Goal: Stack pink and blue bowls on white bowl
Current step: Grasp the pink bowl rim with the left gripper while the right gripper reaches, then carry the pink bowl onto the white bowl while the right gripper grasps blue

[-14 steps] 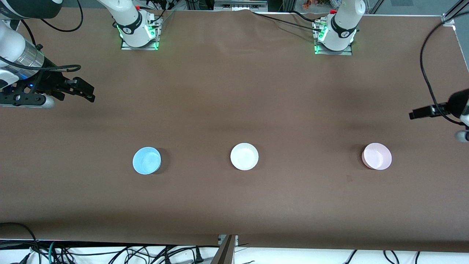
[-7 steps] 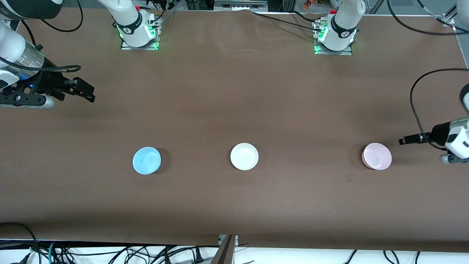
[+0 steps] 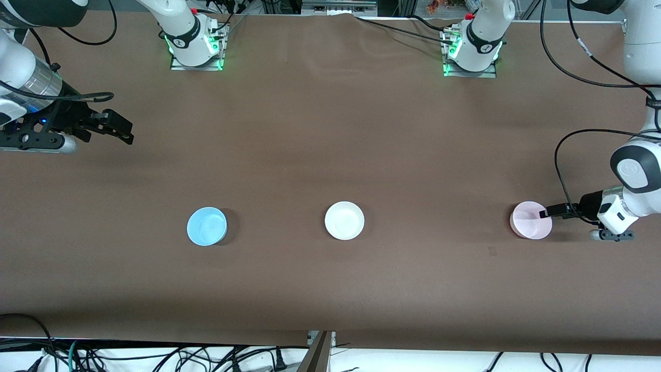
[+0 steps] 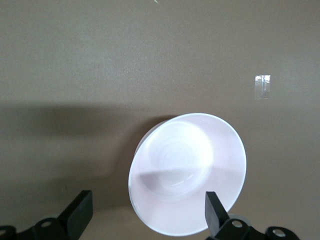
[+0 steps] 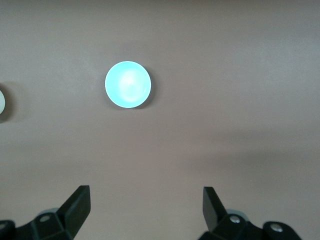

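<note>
Three bowls stand in a row on the brown table. The light blue bowl is toward the right arm's end, the white bowl is in the middle, and the pale pink bowl is toward the left arm's end. My left gripper is open and low at the pink bowl's rim. In the left wrist view the pink bowl lies partly between the left gripper's fingers. My right gripper is open, empty and waits at the right arm's end. The right wrist view shows its jaws, the blue bowl and the white bowl's edge.
The two arm bases stand along the table's edge farthest from the front camera. A small piece of clear tape lies on the table near the pink bowl. Cables hang below the edge nearest the front camera.
My left gripper has come down and in from the table's end to the pink bowl's rim. The right arm and the bowls have not moved.
</note>
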Controlling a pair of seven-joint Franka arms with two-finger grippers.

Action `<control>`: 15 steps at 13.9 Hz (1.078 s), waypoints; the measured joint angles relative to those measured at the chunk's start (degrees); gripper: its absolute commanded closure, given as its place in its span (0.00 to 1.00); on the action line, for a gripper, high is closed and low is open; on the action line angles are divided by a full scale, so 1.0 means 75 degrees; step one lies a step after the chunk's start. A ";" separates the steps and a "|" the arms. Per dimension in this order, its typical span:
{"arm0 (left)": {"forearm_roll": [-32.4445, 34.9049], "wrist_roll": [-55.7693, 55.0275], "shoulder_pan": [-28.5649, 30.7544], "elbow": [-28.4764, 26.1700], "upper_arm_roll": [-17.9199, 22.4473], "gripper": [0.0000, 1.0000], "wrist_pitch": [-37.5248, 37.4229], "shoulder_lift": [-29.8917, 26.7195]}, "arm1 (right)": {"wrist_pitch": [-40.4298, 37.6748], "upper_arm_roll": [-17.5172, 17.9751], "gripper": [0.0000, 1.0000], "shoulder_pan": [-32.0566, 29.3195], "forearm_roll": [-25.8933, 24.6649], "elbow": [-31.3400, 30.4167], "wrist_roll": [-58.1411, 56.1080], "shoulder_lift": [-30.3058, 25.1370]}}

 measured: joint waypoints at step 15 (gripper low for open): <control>-0.0264 0.0526 -0.0084 0.0119 -0.0035 1.00 0.0170 0.0135 | 0.0457 -0.0018 0.00 -0.0046 0.0002 0.0040 -0.0024 0.1394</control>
